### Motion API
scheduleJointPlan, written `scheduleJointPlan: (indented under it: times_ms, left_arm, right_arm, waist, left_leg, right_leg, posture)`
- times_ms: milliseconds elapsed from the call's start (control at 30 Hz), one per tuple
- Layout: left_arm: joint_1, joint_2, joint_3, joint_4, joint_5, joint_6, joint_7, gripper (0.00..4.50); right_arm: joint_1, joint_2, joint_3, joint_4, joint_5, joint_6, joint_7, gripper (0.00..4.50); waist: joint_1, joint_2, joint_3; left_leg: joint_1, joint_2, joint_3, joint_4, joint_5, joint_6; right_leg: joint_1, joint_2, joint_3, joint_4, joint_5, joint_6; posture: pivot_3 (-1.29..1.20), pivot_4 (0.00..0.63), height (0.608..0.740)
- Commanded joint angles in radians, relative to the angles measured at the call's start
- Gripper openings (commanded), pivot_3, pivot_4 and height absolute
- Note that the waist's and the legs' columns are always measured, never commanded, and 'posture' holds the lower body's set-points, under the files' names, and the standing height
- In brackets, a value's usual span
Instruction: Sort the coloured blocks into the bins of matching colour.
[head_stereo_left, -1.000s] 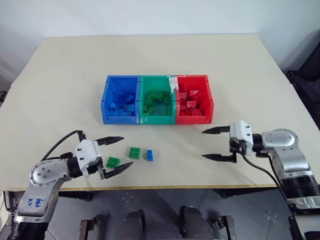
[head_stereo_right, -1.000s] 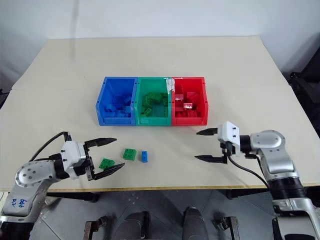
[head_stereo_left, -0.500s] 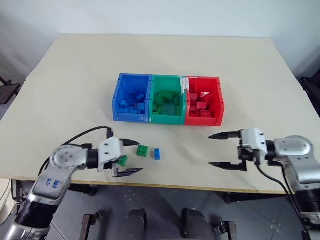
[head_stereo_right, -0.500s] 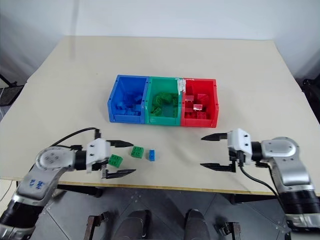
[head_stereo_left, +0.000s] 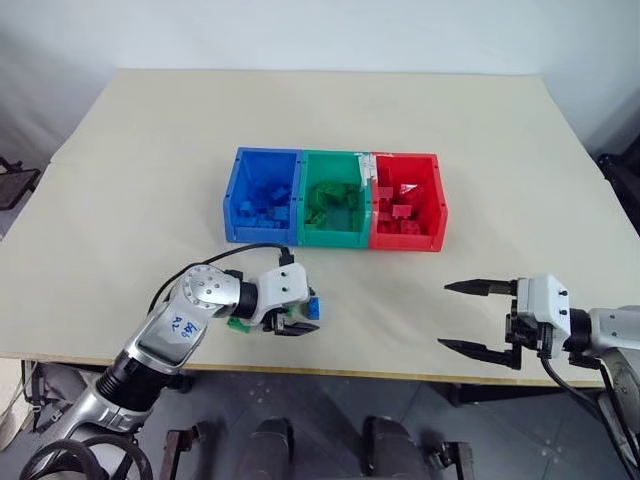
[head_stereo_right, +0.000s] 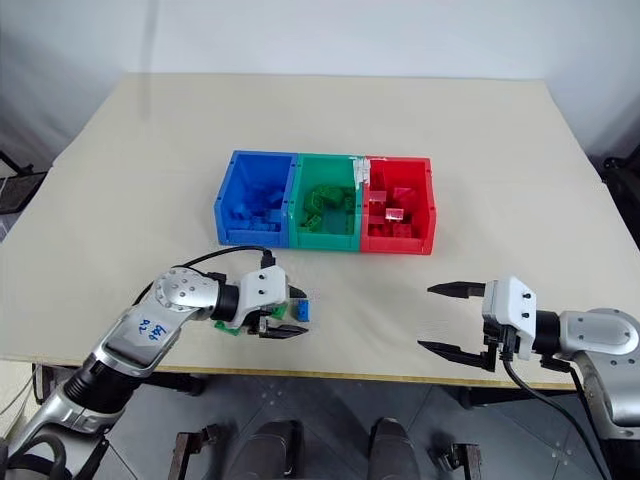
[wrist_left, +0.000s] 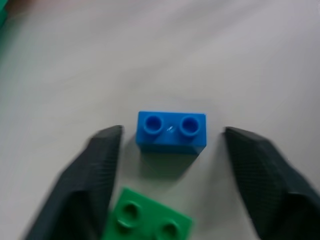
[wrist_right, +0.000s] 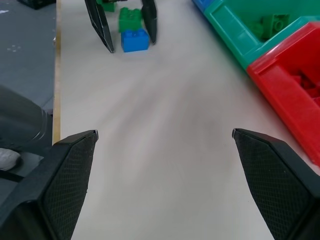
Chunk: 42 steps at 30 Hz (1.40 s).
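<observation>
While my left gripper (head_stereo_left: 297, 322) sits low over the loose bricks near the table's (head_stereo_left: 130, 160) near edge, fingers partly closed round the blue brick (head_stereo_left: 313, 305) but w/ gaps showing, not yet gripping, the risk from the head views is crowding. One green brick (head_stereo_right: 237, 325) lies just behind the gripper to the left; the bins (head_stereo_left: 335, 197) stand side by side, farther back, blue left, green mid, red right, each w/ bricks inside. My right gripper (head_stereo_left: 481, 317) hangs wide open at the right, holding nothing.

Left wrist view: blue brick (wrist_left: 171, 131) sits between my fingers (wrist_left: 97, 172), apart from both. A green brick (wrist_left: 148, 220) touches the one finger, so closing could pinch or shove it, or skew the blue one.

Right wrist view: my right fingers (wrist_right: 70, 167) are spread wide over bare table, left gripper (wrist_right: 127, 25) straddling the blue brick (wrist_right: 135, 40) at the far side.

Vs a sec ago: left gripper was wide open over a green brick farther left; now it's over the blue one, narrowed. Right arm has pulled back toward me, still open.
</observation>
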Motion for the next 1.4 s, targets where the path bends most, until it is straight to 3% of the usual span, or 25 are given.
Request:
scheduleJointPlan:
  times_ms: [33,100,300,633,800,933,1133,1300,1400]
  left_arm:
    - [-0.018,-0.003,-0.004,0.007,0.015,0.020,0.005,1.98]
    - [-0.014,0.004,0.001,0.000,0.009,0.021,-0.005,1.45]
    - [-0.016,-0.035,0.098,0.006,-0.077,-0.030,0.004,1.45]
    - [0.008,-0.057,0.400,0.088,-0.292,-0.201,-0.041,1.45]
    - [-0.041,-0.039,0.560,0.227,-0.281,-0.226,0.114,1.45]
    - [-0.144,-0.068,0.554,0.338,-0.261,-0.212,0.191,1.45]
    - [-0.269,-0.126,0.508,0.517,-0.259,-0.251,0.163,1.45]
    - [-0.347,-0.114,0.477,0.688,-0.183,-0.306,0.208,3.15]
    - [-0.326,-0.088,0.510,0.653,-0.201,-0.302,0.211,4.10]
  right_arm:
    - [0.022,-0.010,-0.037,-0.051,0.025,0.010,-0.022,4.50]
    - [0.031,-0.008,-0.037,-0.066,0.027,0.016,-0.032,4.50]
    - [0.047,0.006,-0.043,-0.078,0.032,0.014,-0.067,4.50]
    - [0.084,0.057,-0.068,-0.141,0.085,0.051,-0.171,4.50]
    - [0.071,0.128,-0.111,-0.202,0.133,0.072,-0.293,4.50]
    - [0.070,0.196,-0.109,-0.263,0.138,0.077,-0.390,4.50]
    - [0.053,0.209,-0.073,-0.272,0.116,0.082,-0.432,4.50]
    - [-0.006,0.189,-0.051,-0.231,0.105,0.081,-0.413,4.50]
    - [-0.018,0.177,-0.036,-0.214,0.106,0.077,-0.386,4.50]
  waist:
    - [0.001,0.000,0.000]
    - [0.000,0.000,0.000]
    - [0.000,0.000,0.000]
    - [-0.002,0.000,0.000]
    - [-0.001,0.000,0.000]
    - [0.007,-0.002,0.001]
    - [0.000,-0.003,0.000]
    - [-0.017,-0.003,0.000]
    - [-0.026,-0.003,0.000]
  left_leg:
    - [0.000,0.000,0.000,0.001,0.000,0.000]
    - [0.000,0.000,0.000,0.001,0.000,0.000]
    - [0.000,0.000,0.000,0.002,0.000,0.000]
    - [0.000,0.000,0.000,0.002,0.000,0.000]
    - [0.000,0.000,0.000,0.002,0.000,0.000]
    - [-0.001,0.000,-0.001,0.003,0.000,0.000]
    - [-0.001,-0.002,-0.002,0.003,-0.001,0.001]
    - [-0.001,-0.001,-0.001,0.002,-0.001,0.001]
    - [-0.001,-0.001,-0.001,0.002,-0.001,0.001]
  right_leg:
    - [0.000,0.000,0.000,0.000,0.000,0.000]
    - [0.000,0.000,0.000,0.000,0.000,0.000]
    - [0.000,0.000,0.000,0.001,0.000,0.000]
    - [0.000,0.000,0.000,0.001,0.000,0.000]
    - [0.000,0.000,0.000,0.001,0.000,0.000]
    - [0.000,0.000,0.000,0.002,0.001,0.001]
    - [0.002,-0.001,0.000,0.003,0.002,0.003]
    - [0.000,-0.001,0.000,0.003,0.002,0.003]
    - [0.000,-0.001,0.000,0.003,0.002,0.003]
  posture:
    - [0.00,0.150,0.740]
    - [0.00,0.150,0.740]
    - [0.00,0.150,0.740]
    - [0.00,0.150,0.740]
    - [0.00,0.150,0.740]
    - [0.00,0.150,0.740]
    - [0.00,0.150,0.740]
    - [0.00,0.150,0.740]
    - [0.00,0.150,0.740]
